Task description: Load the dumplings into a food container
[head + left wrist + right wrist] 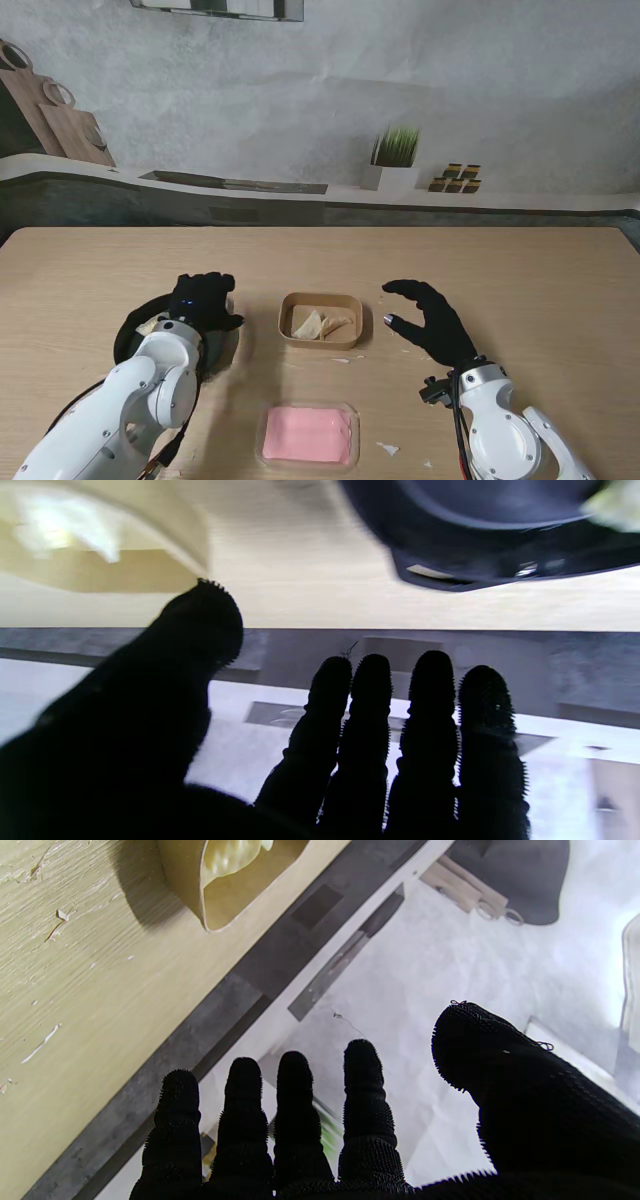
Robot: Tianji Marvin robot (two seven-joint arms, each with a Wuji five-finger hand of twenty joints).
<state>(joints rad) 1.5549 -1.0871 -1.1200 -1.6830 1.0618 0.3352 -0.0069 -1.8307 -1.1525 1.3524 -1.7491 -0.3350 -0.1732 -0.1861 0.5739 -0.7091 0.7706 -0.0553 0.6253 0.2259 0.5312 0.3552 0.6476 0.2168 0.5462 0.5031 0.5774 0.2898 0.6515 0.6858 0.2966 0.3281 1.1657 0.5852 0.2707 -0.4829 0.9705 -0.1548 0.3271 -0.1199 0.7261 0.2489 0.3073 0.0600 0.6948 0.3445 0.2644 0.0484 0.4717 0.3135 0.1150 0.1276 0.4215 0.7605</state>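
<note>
On the left, the black-gloved left hand (205, 303) hovers over the round black plate (128, 338), fingers spread and holding nothing. At centre, the tan paper food container (320, 320) holds pale dumplings (318, 323); nearer to me lies a pink lid (308, 435). To the right, the black-gloved right hand (428, 320) is empty, fingers apart.

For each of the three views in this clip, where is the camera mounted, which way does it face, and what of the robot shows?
Stand view: above the shoulders, looking down at the table; both arms, left hand over the black plate, right hand open.
Left wrist: looks along the fingers, upside down; blurred plate rim.
Right wrist: looks along the fingers, upside down.
Shared: the food container with dumplings appears in all three.
</note>
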